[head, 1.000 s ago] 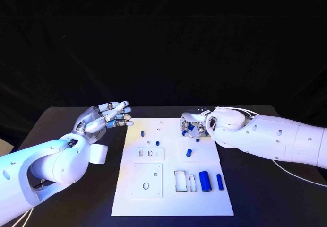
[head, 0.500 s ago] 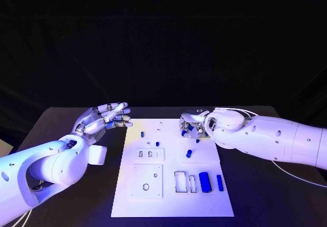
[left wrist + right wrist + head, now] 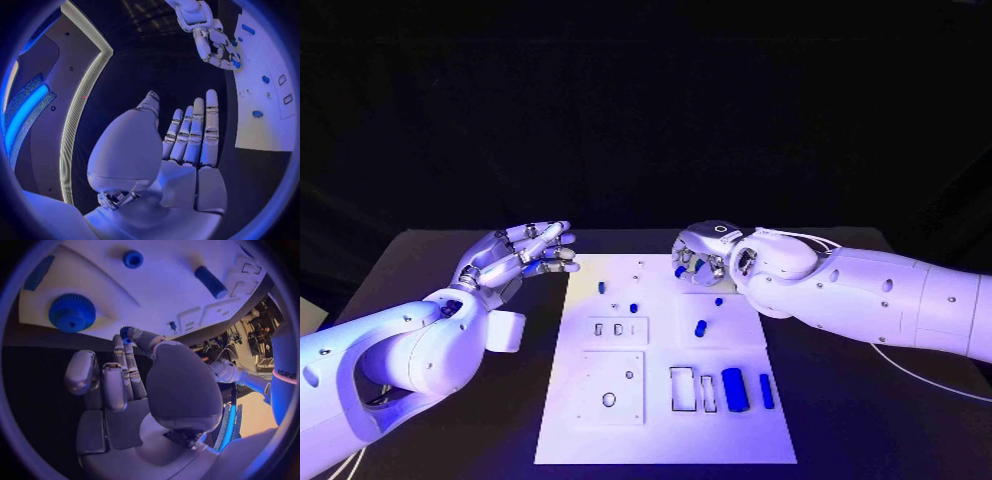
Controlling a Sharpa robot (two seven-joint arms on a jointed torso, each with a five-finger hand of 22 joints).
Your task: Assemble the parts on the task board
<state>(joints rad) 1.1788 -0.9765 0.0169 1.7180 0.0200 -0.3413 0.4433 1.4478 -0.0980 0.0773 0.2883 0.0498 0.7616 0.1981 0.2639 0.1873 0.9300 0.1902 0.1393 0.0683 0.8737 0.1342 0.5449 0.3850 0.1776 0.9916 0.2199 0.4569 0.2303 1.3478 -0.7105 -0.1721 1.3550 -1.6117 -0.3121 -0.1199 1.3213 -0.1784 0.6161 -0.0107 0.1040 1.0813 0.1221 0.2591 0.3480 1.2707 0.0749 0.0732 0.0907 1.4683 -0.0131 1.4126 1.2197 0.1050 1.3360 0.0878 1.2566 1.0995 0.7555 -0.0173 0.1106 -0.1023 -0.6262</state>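
Observation:
The white task board [image 3: 733, 345] lies in the middle of the black table. My right hand [image 3: 705, 254] hovers over its far right corner and pinches a small blue part [image 3: 679, 271] between thumb and fingertips; the same part [image 3: 127, 333] shows at the fingertips in the right wrist view. Below that hand sit a blue gear [image 3: 72, 312] and a small blue round part [image 3: 132, 259]. My left hand [image 3: 521, 251] is raised left of the board, fingers [image 3: 199, 131] partly open and close together, holding nothing. Small blue pegs [image 3: 701, 325] stand mid-board. A thick blue cylinder [image 3: 734, 388] lies near the front right.
A slim blue pin [image 3: 766, 390] lies beside the thick cylinder, next to white rectangular slots [image 3: 682, 388]. A square plate with holes [image 3: 610, 385] sits at the board's front left. Two small slots [image 3: 607, 327] are above it. Bare black table [image 3: 848, 420] flanks the board.
My right hand has lifted a little toward the board's far edge with the small blue part in its fingertips. The left hand stays where it was.

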